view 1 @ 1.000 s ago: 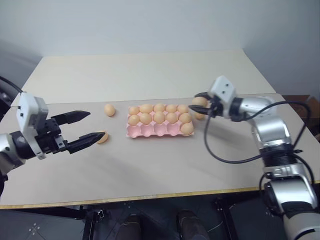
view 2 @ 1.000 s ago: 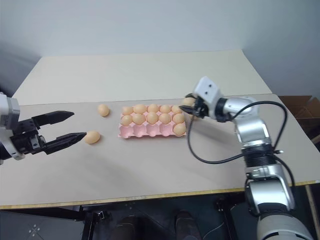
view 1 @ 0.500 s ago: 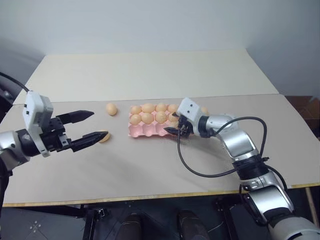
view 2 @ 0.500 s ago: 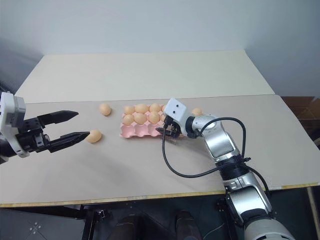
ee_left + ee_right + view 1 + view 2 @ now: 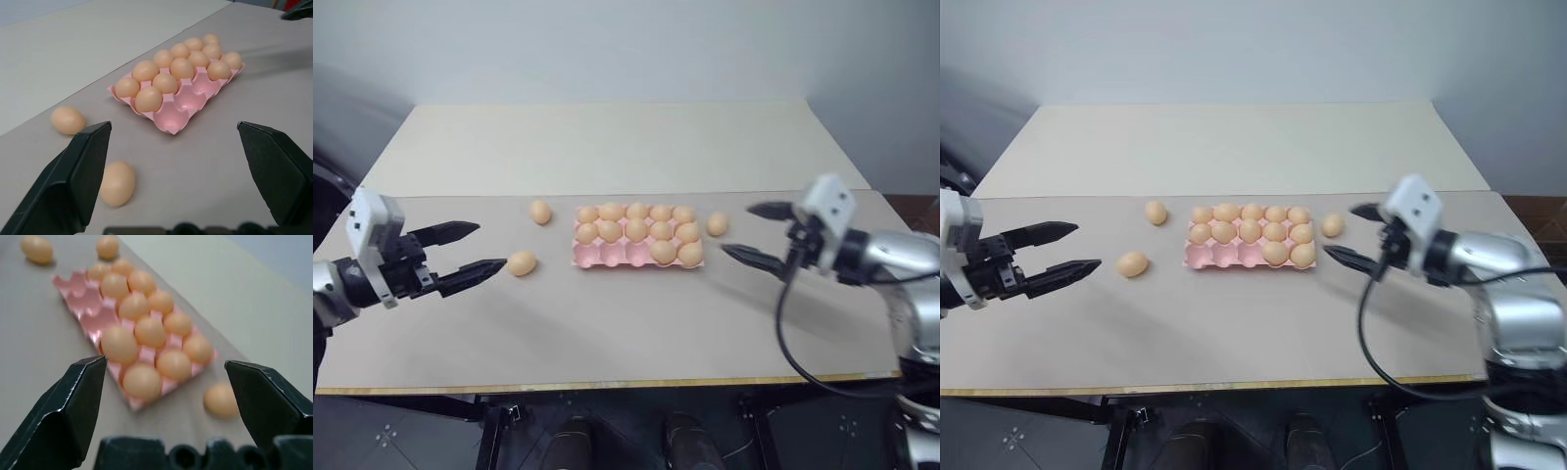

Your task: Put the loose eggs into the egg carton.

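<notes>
On worktop (image 5: 607, 147), left to right: left gripper (image 5: 478, 249) gaping empty; two loose eggs (image 5: 521, 262) lying left of egg carton (image 5: 607, 258); carton sitting mid-worktop, holding twelve, three near-row cups waiting; third loose egg (image 5: 717, 224) resting just right of it; right gripper (image 5: 756, 233) spread wide, carrying nothing.

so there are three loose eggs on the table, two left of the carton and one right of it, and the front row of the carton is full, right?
Not quite: the front row of the carton is not full. The left eye view shows two eggs at its right end and three empty cups. The rest holds: two loose eggs lie left of it and one right.
</notes>
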Motion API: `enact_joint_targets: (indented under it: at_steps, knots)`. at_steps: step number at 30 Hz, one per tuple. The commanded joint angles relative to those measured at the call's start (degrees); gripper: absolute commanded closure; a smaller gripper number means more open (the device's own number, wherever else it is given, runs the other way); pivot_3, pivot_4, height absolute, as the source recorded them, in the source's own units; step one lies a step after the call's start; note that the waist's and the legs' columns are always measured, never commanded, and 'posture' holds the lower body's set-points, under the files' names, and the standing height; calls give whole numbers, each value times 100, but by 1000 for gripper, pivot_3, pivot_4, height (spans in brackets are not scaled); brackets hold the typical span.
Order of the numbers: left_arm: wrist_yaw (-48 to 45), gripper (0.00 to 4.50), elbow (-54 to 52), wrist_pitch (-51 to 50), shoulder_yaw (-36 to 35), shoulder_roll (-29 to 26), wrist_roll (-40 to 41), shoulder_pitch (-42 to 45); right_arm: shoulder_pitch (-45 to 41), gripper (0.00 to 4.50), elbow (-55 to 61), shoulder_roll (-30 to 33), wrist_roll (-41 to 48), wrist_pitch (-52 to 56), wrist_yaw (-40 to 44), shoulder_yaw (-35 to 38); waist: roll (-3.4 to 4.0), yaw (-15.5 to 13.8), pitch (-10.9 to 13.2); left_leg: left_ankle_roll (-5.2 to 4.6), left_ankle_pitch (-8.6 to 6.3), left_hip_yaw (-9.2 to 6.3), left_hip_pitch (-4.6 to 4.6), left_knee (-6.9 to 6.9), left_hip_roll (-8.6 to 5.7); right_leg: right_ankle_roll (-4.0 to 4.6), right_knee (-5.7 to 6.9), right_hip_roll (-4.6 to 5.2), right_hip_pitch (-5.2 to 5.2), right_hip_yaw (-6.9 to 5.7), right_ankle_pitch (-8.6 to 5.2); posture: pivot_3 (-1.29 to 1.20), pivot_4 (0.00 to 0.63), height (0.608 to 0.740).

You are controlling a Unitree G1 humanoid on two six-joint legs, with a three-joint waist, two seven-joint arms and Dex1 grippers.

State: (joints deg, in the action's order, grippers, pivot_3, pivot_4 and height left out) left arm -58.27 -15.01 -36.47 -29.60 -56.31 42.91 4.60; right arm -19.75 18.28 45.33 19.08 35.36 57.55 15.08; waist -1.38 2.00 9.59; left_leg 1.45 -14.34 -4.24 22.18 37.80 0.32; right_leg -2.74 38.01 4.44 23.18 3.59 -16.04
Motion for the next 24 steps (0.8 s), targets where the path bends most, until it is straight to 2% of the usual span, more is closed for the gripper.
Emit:
enact_joint_targets:
  at_steps: [1, 6, 12, 14, 18, 24]
  knots:
    - [-123, 0, -9, 186, -168, 2, -9, -21, 455, 28, 97, 365, 259, -202, 211, 635, 0, 45, 0, 0, 0, 2, -4, 0, 1, 0, 0, -1, -2, 2, 0, 0, 150, 740]
    - [-118, 0, -7, 198, -149, 22, -2, -47, 624, 28, -218, 460, 176, -451, 67, 522, 0, 102, 0, -2, -1, 10, -14, -1, 8, 0, 4, -9, -4, 13, 0, 0, 150, 740]
    - [-48, 0, -109, 138, -179, 33, 59, -39, -209, 28, -1016, 199, -172, -962, -182, -381, 0, 102, 0, -2, -1, 13, -14, -1, 7, 0, 4, -7, -3, 14, 0, 0, 150, 740]
    - [-21, 0, -155, 119, -191, 42, 82, -42, -628, 28, -1634, 59, -505, -1331, -292, -775, 0, 99, 0, -2, -1, 12, -12, -1, 7, 0, 3, -7, -2, 13, 0, 0, 150, 740]
    - [41, 0, -233, 114, -185, 64, 94, -27, -1700, 28, -3633, -337, -1371, -2310, -574, -1573, 0, 96, 0, -1, -1, 13, -10, -1, 6, 0, 2, -4, 0, 14, 0, 0, 150, 740]
    - [78, 0, -347, 64, -275, 55, 135, -109, -3172, 28, -6478, -914, -2101, -3607, -834, -2133, 1, 120, 1, -1, 0, 14, 1, -2, 6, 1, 1, -4, 12, 13, 1, 0, 150, 740]
